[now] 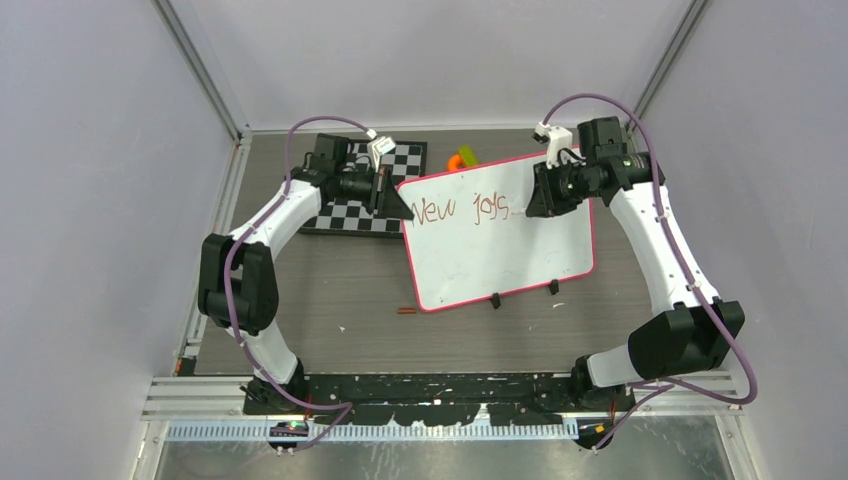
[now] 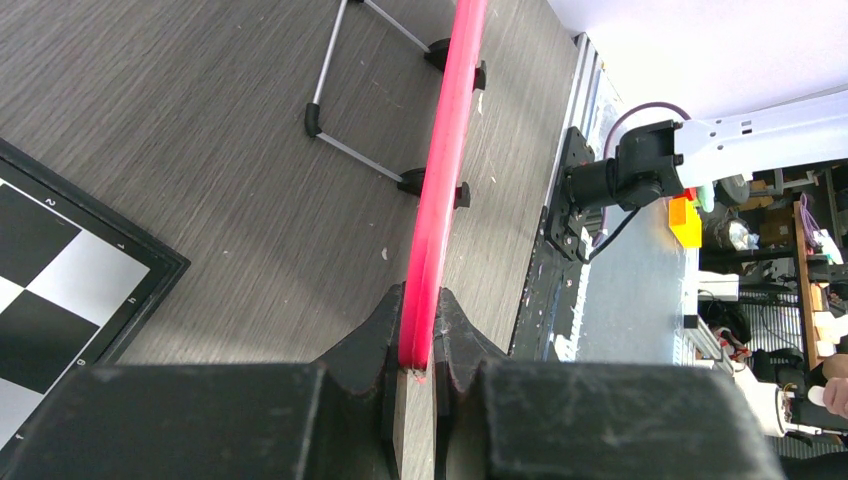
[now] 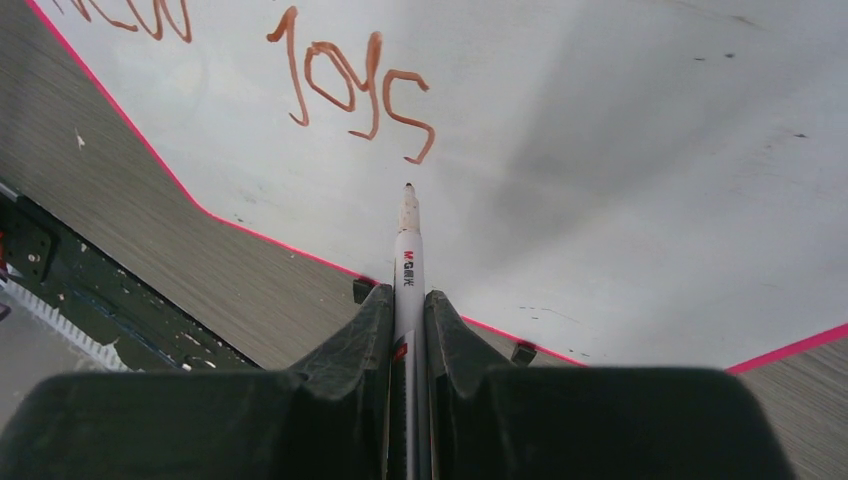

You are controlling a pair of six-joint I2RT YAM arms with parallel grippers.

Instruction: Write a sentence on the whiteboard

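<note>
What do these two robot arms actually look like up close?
Both the left arm and right arm have smooth white shells between chunky black joints. A purple cable loops along each. They end in matte black, wedge-shaped fingers, scuffed at the edges.

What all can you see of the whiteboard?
The whiteboard is a smooth white panel with a thin pink-red rim, rounded corners and two black clips on its near edge. Wire legs prop it behind. The left gripper clamps its left edge. Reddish-brown writing reads "New joys". A marker points at it.
</note>
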